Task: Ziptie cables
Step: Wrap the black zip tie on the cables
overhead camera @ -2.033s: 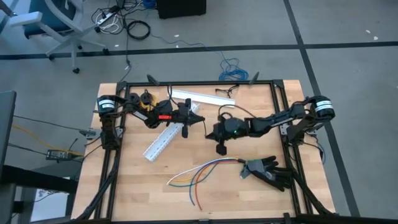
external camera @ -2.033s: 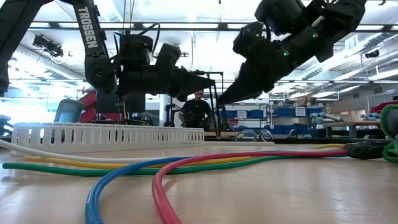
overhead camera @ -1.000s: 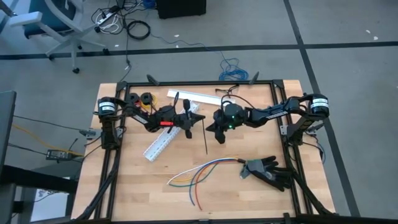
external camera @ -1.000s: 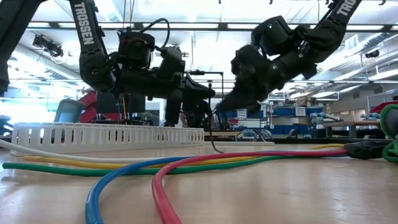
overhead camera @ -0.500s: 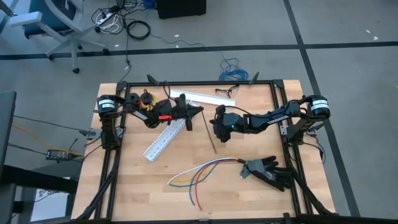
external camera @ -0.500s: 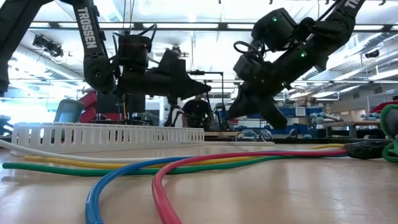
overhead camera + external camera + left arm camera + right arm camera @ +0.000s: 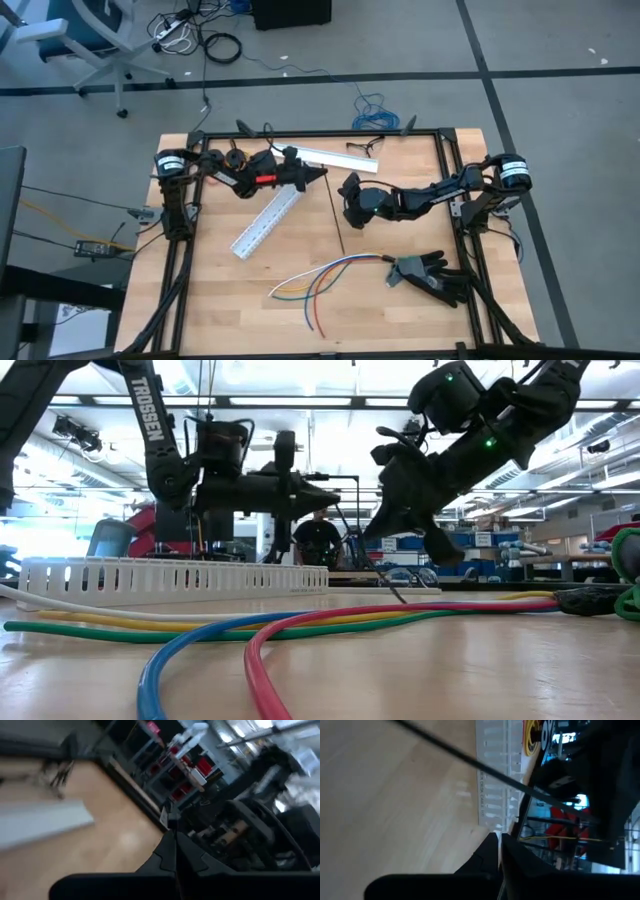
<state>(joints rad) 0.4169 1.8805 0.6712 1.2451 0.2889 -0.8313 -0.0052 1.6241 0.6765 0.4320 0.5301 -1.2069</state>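
While the left gripper (image 7: 322, 174) pinches the ziptie (image 7: 336, 215) by its tip, the closed, empty right gripper (image 7: 345, 189) beside it could knock it loose

Ziptie (image 7: 334, 215) mid-table, between duct (image 7: 265, 223) at left and right end effector (image 7: 347, 187); cables (image 7: 318, 281) nearer front edge.

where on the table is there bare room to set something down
Bare wood lies along the near left, between the slotted duct and the cables, and on the far right beyond the right gripper. It is crowded at far left around the left gripper, and near right by the black glove.
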